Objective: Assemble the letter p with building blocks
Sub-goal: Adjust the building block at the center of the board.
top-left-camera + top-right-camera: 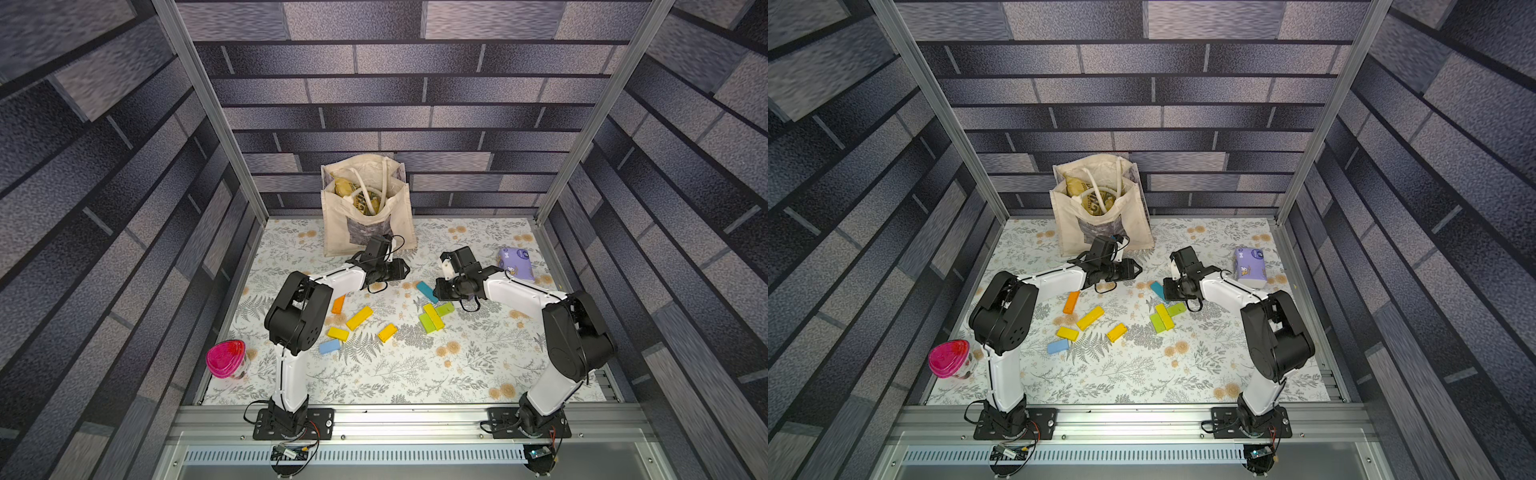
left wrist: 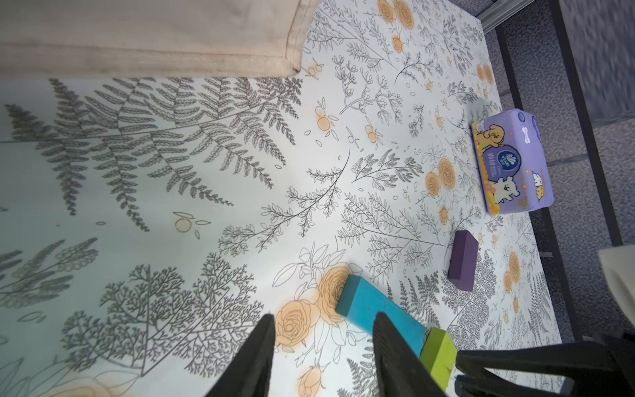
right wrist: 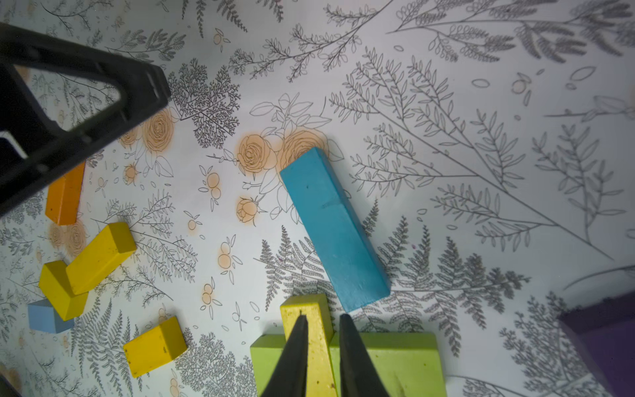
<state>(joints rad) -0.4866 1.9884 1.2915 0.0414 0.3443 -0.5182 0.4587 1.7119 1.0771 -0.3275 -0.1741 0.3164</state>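
Right wrist view: right gripper near stacked yellow block

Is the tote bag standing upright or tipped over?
Upright: the tote bag stands at the back, mouth open upward, a yellow packet visible inside.

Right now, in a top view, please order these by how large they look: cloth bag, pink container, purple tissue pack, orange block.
Largest: cloth bag.
Next: pink container and purple tissue pack, nearly alike, so unranked.
Smallest: orange block.
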